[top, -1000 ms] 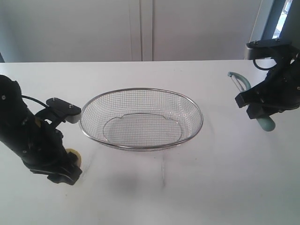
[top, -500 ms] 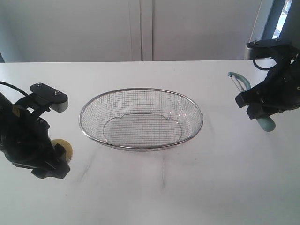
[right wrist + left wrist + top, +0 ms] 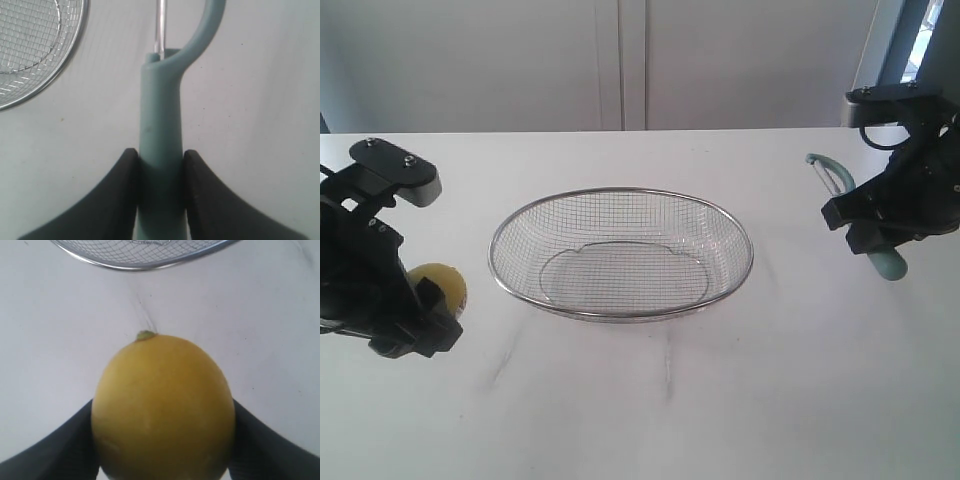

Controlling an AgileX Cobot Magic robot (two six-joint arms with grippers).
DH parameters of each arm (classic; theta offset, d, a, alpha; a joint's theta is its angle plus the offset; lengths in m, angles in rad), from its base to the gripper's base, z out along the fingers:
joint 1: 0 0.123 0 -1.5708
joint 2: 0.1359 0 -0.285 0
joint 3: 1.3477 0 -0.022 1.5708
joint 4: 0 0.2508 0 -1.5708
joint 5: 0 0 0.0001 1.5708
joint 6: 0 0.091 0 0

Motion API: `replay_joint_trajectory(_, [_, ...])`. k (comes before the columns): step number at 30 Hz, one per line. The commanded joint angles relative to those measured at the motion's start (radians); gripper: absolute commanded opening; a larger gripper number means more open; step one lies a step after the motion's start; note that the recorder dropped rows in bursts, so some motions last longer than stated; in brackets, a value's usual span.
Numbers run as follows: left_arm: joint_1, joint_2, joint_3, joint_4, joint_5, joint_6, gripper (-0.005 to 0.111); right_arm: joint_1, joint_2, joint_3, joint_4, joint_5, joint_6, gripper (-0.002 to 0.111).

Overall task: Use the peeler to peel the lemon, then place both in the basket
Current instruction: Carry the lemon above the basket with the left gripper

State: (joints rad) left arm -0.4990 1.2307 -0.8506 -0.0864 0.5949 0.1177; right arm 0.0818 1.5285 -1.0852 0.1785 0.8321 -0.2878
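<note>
The lemon sits at the left of the scene, just left of the basket's left end and apart from it, held in the left gripper. In the left wrist view the lemon fills the space between the two dark fingers, which press on its two sides, so the jaws are clamped on the fruit. Its small greenish stem nub points toward the basket rim. The skin in view is smooth, plain yellow. The lemon is clear of the counter.

The peeler is at the right of the scene, well apart from the lemon and right of the basket, held by the right gripper. In the right wrist view the pale teal handle runs straight between the black fingers, which touch it on both sides: these jaws are clamped on the handle. The handle's butt end sticks out of the gripper on the near side, and the curved head with its thin silver blade reaches out toward the far side.

The basket stands between the two arms in the middle of the white counter, upright, its wire mesh bare inside. Neither gripper touches it.
</note>
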Motion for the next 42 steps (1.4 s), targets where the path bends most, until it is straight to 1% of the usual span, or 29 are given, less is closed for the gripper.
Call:
replay_joint_trajectory(1, [-0.002,-0.024,0.0,-0.015,-0.038,0.017,0.0,0.002,-0.01,0.0,0.007,0.0,-0.003,0.0])
replay_joint_trajectory(8, [-0.002,-0.024,0.0,-0.019,-0.092,0.022,0.0,0.002,-0.01,0.0,0.01,-0.002,-0.003,0.0])
replay_joint_trajectory(11, [-0.002,-0.024,0.0,-0.075,-0.129,0.082,0.0,0.002,-0.01,0.0,0.012,-0.002,-0.003,0.0])
replay_joint_trajectory(17, [-0.002,-0.024,-0.001,-0.324,-0.187,0.308,0.0,0.002,-0.01,0.0,0.012,-0.002,-0.003,0.0])
replay_joint_trajectory(20, [-0.002,-0.024,-0.001,-0.417,-0.214,0.406,0.0,0.002,-0.01,0.0,0.012,-0.002,-0.003,0.0])
replay_joint_trajectory(26, [-0.002,0.014,-0.001,-0.591,-0.219,0.587,0.0,0.002,-0.01,0.0,0.044,-0.002,-0.003,0.0])
replay_joint_trajectory(28, [-0.002,0.04,-0.004,-0.714,-0.234,0.708,0.0,0.006,-0.01,0.005,0.064,-0.002,-0.014,0.0])
replay_joint_trajectory(29, [-0.002,0.066,-0.019,-0.803,-0.231,0.799,0.0,0.008,-0.01,0.006,0.084,0.002,-0.025,0.0])
replay_joint_trajectory(31, [-0.002,0.103,-0.063,-0.854,-0.218,0.833,0.0,0.008,-0.01,0.006,0.105,0.012,-0.034,0.0])
replay_joint_trajectory(33, [-0.002,0.146,-0.107,-0.855,-0.213,0.833,0.0,0.008,-0.01,0.006,0.143,0.019,-0.064,0.0])
replay_joint_trajectory(37, [-0.002,0.199,-0.167,-0.855,-0.208,0.833,0.0,0.008,-0.01,0.006,0.302,0.046,-0.188,0.0])
replay_joint_trajectory(39, [-0.002,0.215,-0.186,-0.855,-0.206,0.833,0.0,0.022,-0.01,0.006,0.326,0.048,-0.206,0.0])
replay_joint_trajectory(42, [-0.002,0.225,-0.199,-0.855,-0.213,0.833,0.0,0.075,-0.01,0.006,0.347,0.05,-0.221,0.0])
